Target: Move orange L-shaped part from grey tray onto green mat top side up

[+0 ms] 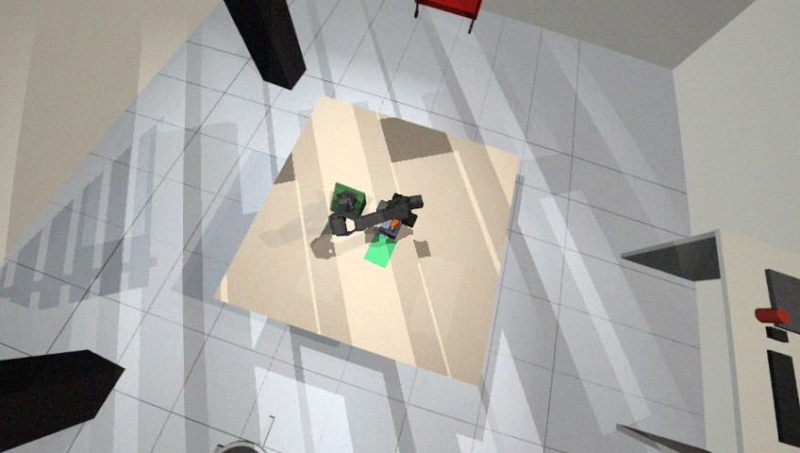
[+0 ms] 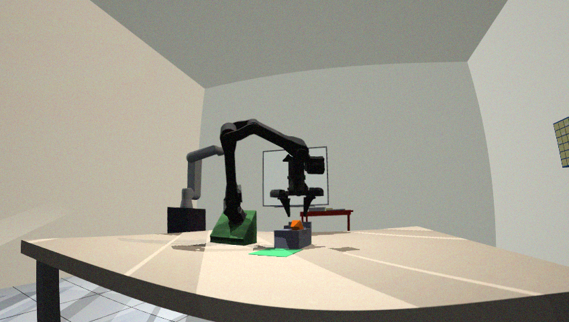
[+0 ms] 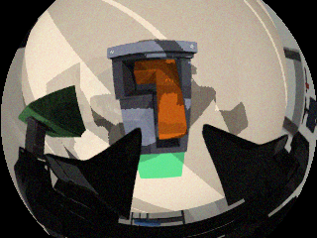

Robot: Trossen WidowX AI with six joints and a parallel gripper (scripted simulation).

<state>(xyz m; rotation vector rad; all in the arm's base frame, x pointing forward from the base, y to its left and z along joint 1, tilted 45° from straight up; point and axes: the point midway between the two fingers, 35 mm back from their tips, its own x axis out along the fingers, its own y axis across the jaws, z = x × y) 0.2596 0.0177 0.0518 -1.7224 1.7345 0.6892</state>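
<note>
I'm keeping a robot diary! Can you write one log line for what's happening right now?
gripper: open, holding nothing, above tray | orange part: one end tipped up out of grey tray | green mat: no part on it | next: pinch raised end

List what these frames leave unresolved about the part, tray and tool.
- Top view: orange part and grey tray too small, half covered by the arm.
- Exterior view: part's lower end hidden by the tray wall.
- Wrist view: open tool's fingertips dark; their height above the part cannot be told.
</note>
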